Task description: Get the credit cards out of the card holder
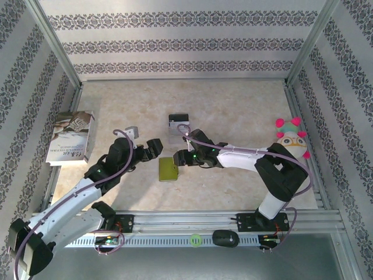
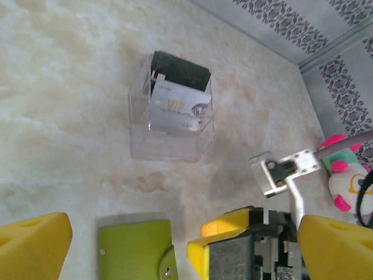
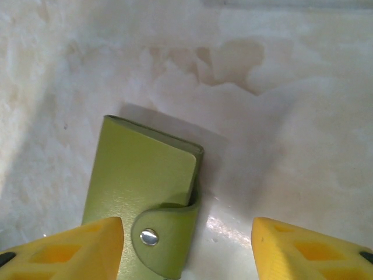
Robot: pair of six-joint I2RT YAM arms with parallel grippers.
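Note:
The card holder point(image 1: 168, 169) is an olive-green wallet lying flat on the table, held closed by a snap tab point(image 3: 149, 236). Whatever cards it holds are hidden. My right gripper point(image 1: 187, 157) stands open just right of it. In the right wrist view, the tab end of the holder point(image 3: 143, 181) lies between the yellow fingers, close to the left one point(image 3: 81, 248). My left gripper point(image 1: 152, 149) hangs open just up and left of the holder. In the left wrist view, the holder point(image 2: 134, 251) lies between the wide-spread fingertips, beside the right gripper's finger point(image 2: 233, 233).
A clear plastic box point(image 1: 178, 124) beyond the holder contains a black card point(image 2: 180, 70) and a white VIP card point(image 2: 178, 105). A printed booklet point(image 1: 70, 137) lies at the far left. A plush toy point(image 1: 291, 140) sits at the right. Patterned walls enclose the table.

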